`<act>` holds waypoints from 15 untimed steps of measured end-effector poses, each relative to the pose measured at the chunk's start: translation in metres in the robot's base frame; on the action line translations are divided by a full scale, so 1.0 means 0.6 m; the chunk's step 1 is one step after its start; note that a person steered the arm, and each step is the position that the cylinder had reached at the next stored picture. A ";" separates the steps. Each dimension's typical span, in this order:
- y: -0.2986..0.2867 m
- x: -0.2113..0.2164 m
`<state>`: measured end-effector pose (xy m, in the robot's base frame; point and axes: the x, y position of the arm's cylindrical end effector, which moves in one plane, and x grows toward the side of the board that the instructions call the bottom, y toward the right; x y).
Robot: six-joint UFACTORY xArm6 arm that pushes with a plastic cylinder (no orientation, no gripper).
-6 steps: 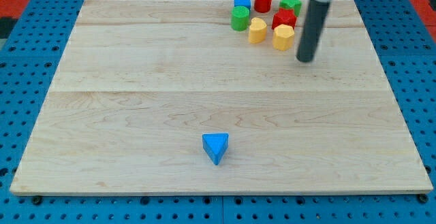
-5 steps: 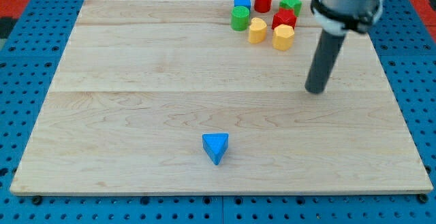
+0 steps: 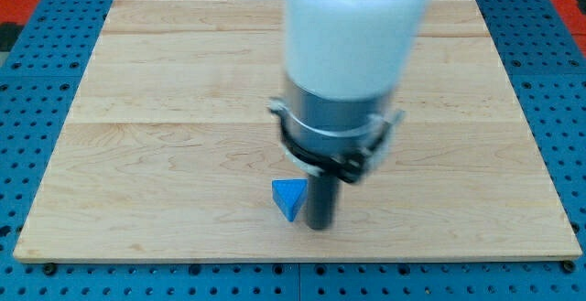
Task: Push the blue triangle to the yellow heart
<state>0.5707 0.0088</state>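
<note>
The blue triangle [image 3: 288,198] lies on the wooden board [image 3: 165,109] near the view's bottom centre. My tip [image 3: 320,225] rests on the board just to the right of the triangle, very close to it or touching its right side. The arm's white and grey body fills the view's upper middle. It hides the top right part of the board, so the yellow heart and the other blocks do not show.
The board's bottom edge [image 3: 293,259] runs just below my tip and the triangle. Blue pegboard [image 3: 27,109] surrounds the board on all sides.
My tip has swept from the board's upper right, beside the block cluster, down and left to the blue triangle's right side. The arm now covers the cluster. The triangle has not visibly moved.
</note>
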 end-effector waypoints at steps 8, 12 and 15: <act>-0.013 -0.103; 0.128 -0.154; 0.043 -0.221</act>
<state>0.4381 0.0344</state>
